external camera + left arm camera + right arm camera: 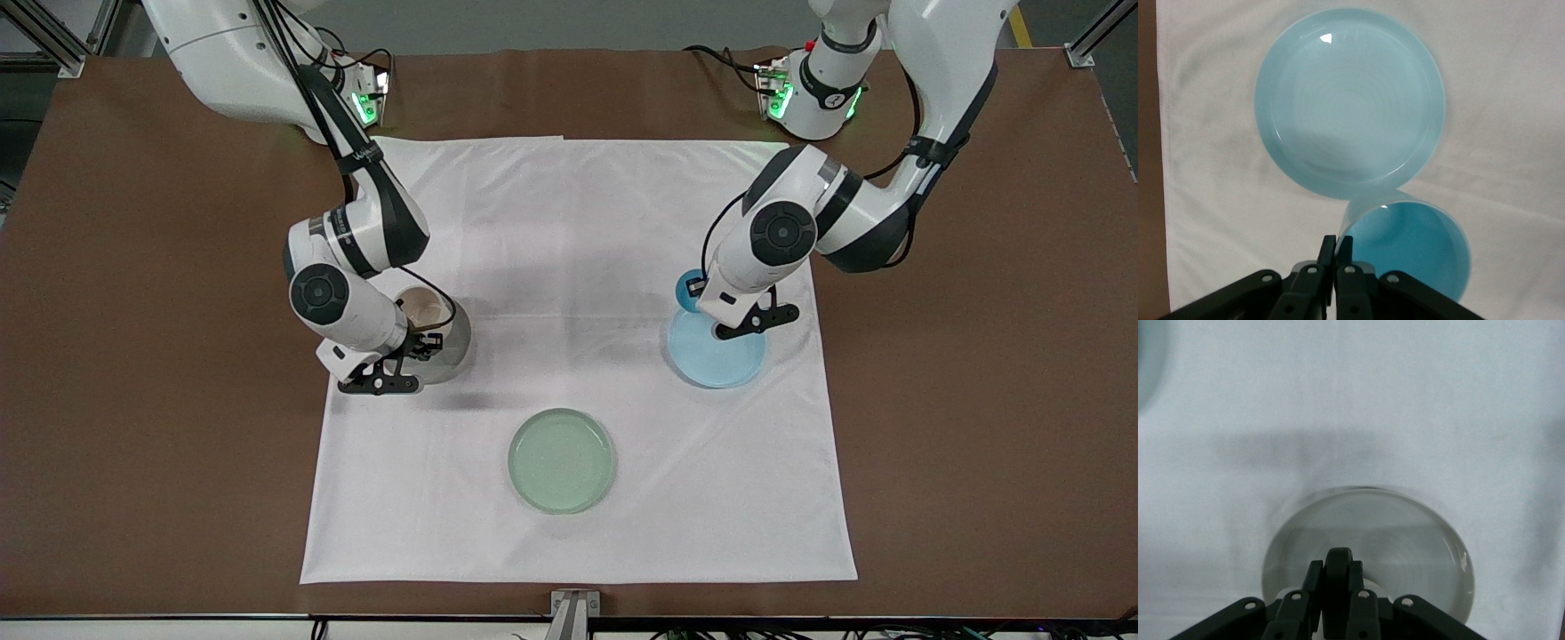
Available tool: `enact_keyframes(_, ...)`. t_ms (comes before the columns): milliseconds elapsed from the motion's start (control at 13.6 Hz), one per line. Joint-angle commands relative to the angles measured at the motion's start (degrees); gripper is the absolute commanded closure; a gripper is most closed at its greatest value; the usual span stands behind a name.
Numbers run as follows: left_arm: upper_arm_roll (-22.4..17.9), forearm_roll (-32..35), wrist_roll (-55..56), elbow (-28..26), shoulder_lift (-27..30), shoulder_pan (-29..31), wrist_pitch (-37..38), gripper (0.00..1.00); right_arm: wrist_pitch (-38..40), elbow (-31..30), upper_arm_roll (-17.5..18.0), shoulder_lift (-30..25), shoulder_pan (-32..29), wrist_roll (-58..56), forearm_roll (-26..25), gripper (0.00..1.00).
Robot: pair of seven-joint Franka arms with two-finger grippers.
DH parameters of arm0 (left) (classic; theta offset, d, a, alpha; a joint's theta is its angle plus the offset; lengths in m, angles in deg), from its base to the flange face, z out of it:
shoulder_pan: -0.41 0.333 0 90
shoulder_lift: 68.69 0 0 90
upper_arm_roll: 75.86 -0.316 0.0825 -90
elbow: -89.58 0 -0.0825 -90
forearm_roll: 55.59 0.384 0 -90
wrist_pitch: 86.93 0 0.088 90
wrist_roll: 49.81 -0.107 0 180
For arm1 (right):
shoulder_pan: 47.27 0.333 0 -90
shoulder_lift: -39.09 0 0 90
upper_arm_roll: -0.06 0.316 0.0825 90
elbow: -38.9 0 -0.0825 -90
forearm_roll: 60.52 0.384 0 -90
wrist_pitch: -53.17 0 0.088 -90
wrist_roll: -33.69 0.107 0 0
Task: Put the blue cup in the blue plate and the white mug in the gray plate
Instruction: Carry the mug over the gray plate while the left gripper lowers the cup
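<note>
While a white cloth [578, 267] covers the brown table [133, 356], both tools grip cups.

Both arms reach from bases at 12 o'clock toward 6 o'clock, elbows bent, wrists angled down.
Left gripper [711, 313]: well above the table, fingers [1329, 252] pinched together on a thin wall.
Right gripper [411, 347]: low, fingers [1313, 577] clamped on a dark handle.

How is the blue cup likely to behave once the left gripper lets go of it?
The blue cup looks rigid, light and glossy, so probably slippery. The left gripper pinches only its thin rim, so it may swing. Tall and narrow, it could tip on the blue plate rim.
</note>
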Motion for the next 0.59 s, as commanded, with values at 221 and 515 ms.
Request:
enact_keyframes(221,-0.01,8.11,0.78,-1.94,-3.06,1.15,-4.87,1.00,-2.88,-0.97,-0.71,0.83,0.24,0.79,0.62,1.00)
enact_keyframes(515,-2.03,9.64,0.96,-1.59,-5.80,1.07,-7.94,0.88,-3.67,-0.71,-0.79,1.45,-0.11,0.70,0.18,0.99)
